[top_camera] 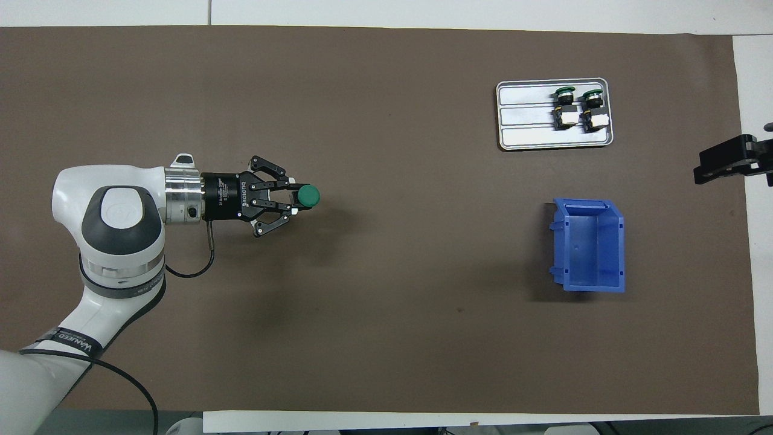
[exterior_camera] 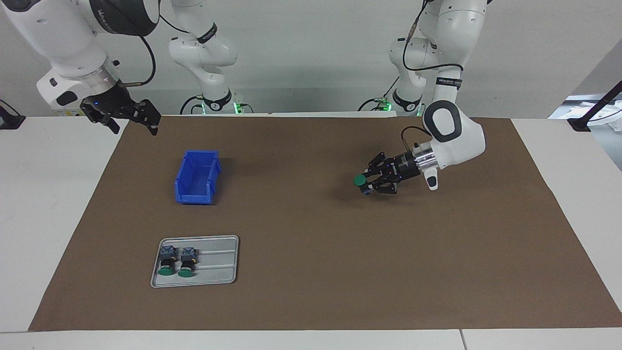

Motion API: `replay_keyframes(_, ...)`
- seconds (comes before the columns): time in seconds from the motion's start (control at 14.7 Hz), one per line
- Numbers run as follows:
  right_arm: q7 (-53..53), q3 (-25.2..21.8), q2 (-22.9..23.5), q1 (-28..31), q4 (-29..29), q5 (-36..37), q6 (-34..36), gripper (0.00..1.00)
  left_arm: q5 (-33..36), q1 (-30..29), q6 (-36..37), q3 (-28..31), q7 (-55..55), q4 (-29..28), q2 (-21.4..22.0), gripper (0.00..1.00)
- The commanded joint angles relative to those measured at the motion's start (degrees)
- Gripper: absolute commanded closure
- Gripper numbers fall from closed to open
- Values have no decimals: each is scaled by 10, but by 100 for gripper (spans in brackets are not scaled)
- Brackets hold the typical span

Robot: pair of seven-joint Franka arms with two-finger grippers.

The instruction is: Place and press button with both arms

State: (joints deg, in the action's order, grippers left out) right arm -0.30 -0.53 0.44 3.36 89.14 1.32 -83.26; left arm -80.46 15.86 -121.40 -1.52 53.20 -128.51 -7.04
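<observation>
My left gripper [exterior_camera: 367, 185] [top_camera: 296, 197] is shut on a button [exterior_camera: 360, 181] [top_camera: 308, 195] with a round green cap. It holds the button roughly on its side, cap facing out past the fingertips, just above the brown mat at the left arm's end of the table. Two more buttons [exterior_camera: 167, 262] [top_camera: 565, 106] lie side by side in a grey tray [exterior_camera: 221, 262] [top_camera: 525, 115]. My right gripper [exterior_camera: 133, 119] [top_camera: 728, 163] hangs open and empty, raised over the table's edge at the right arm's end, where that arm waits.
An empty blue bin [exterior_camera: 197, 177] [top_camera: 589, 244] stands nearer to the robots than the tray. A brown mat [exterior_camera: 311, 272] [top_camera: 386, 338] covers most of the white table.
</observation>
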Motion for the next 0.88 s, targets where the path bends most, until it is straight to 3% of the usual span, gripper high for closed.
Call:
replay_keyframes(0.0,-11,3,-14,4,16,-2,0,1,-42,-6,-2,-2,-52,-50,26,93)
replay_keyframes(0.48,-11,3,-14,4,16,-3,0,1,-126,-8,18,-3,-175,-132,49,93)
replay_keyframes(0.81,-12,3,-14,4,16,-3,0,1,-152,-1,12,-3,-186,-141,43,92)
